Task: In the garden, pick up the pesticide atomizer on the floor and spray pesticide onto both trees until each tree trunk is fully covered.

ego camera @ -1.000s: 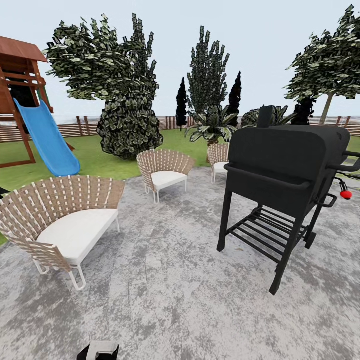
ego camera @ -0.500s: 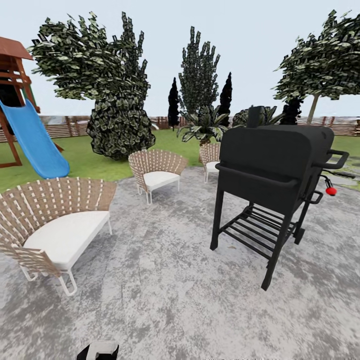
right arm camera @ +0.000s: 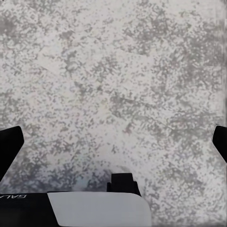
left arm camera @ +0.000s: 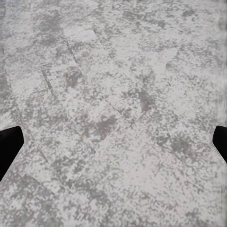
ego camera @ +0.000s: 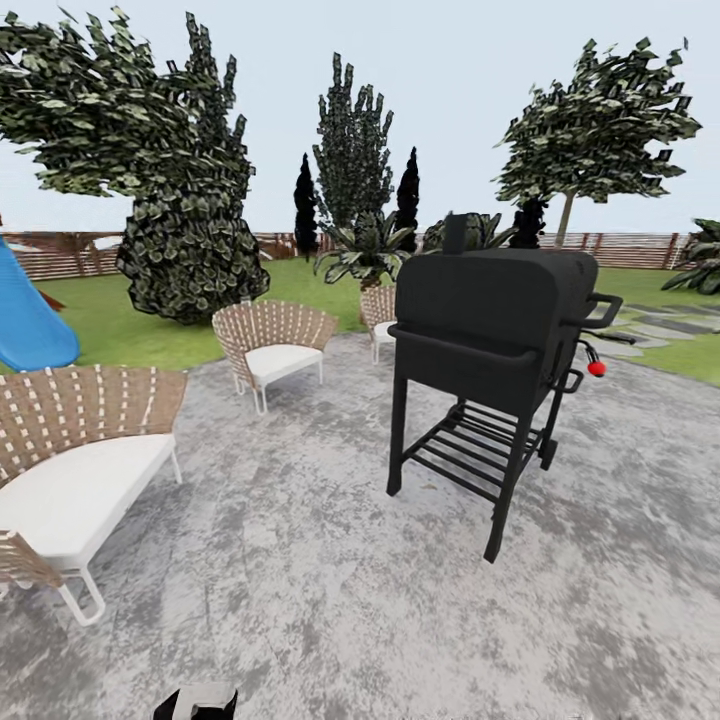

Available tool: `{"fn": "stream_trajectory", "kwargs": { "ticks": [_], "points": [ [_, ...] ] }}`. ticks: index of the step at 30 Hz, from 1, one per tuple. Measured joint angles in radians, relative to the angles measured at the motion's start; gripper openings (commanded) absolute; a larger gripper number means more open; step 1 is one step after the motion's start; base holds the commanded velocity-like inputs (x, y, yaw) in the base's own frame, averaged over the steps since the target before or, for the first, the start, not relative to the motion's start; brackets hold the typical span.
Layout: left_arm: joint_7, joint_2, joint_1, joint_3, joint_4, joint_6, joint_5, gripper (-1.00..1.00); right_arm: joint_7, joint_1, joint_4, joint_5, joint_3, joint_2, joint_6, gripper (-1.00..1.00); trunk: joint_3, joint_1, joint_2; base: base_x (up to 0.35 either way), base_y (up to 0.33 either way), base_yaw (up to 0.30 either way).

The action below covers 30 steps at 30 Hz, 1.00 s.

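The pesticide atomizer is out of view. I stand on a grey stone patio (ego camera: pixel 300 560) at the edge of the garden's lawn (ego camera: pixel 110 325), which a brown slat fence (ego camera: pixel 640 250) rings. Far off on the right stands a tree (ego camera: pixel 595 120) with a leafy crown and a bare pale trunk (ego camera: pixel 565 217). My left gripper (left arm camera: pixel 113 144) hangs open over bare paving, its dark fingertips (left arm camera: pixel 9 146) at the picture's sides. Just as open, and empty, is my right gripper (right arm camera: pixel 113 144) above the paving.
A black grill (ego camera: pixel 490 330) on legs, with a red knob (ego camera: pixel 597 368) at its side, stands right of centre. Woven chairs (ego camera: pixel 270 345) and a woven bench (ego camera: pixel 70 450) sit at the left. A blue slide (ego camera: pixel 25 320), bushy trees (ego camera: pixel 185 250) and dark cypresses (ego camera: pixel 305 205) lie beyond.
The whole picture has slid left, so the camera has turned right: the wooden playset has left the view and more lawn shows at the right. Nothing in the scene has moved.
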Motion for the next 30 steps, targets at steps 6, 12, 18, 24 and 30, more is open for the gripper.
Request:
{"fn": "stream_trajectory", "kwargs": {
  "ticks": [6,12,18,24,30],
  "points": [
    [0.0,0.0,0.0,0.0,0.0,0.0,0.0,1.0,0.0,0.0,0.0,0.0,0.0,0.0,0.0,1.0,0.0,0.0,0.0,0.0,0.0,-0.267],
    [0.0,0.0,0.0,0.0,0.0,0.0,0.0,1.0,0.0,0.0,0.0,0.0,0.0,0.0,0.0,1.0,0.0,0.0,0.0,0.0,0.0,-0.267],
    [0.0,0.0,0.0,0.0,0.0,0.0,0.0,1.0,0.0,0.0,0.0,0.0,0.0,0.0,0.0,1.0,0.0,0.0,0.0,0.0,0.0,-0.267],
    [0.0,0.0,0.0,0.0,0.0,0.0,0.0,1.0,0.0,0.0,0.0,0.0,0.0,0.0,0.0,1.0,-0.016,0.019,-0.035,0.0,0.0,-0.267],
    [0.0,0.0,0.0,0.0,0.0,0.0,0.0,1.0,0.0,0.0,0.0,0.0,0.0,0.0,0.0,1.0,-0.034,0.042,-0.077,0.0,0.0,-0.267]
  ]
}}
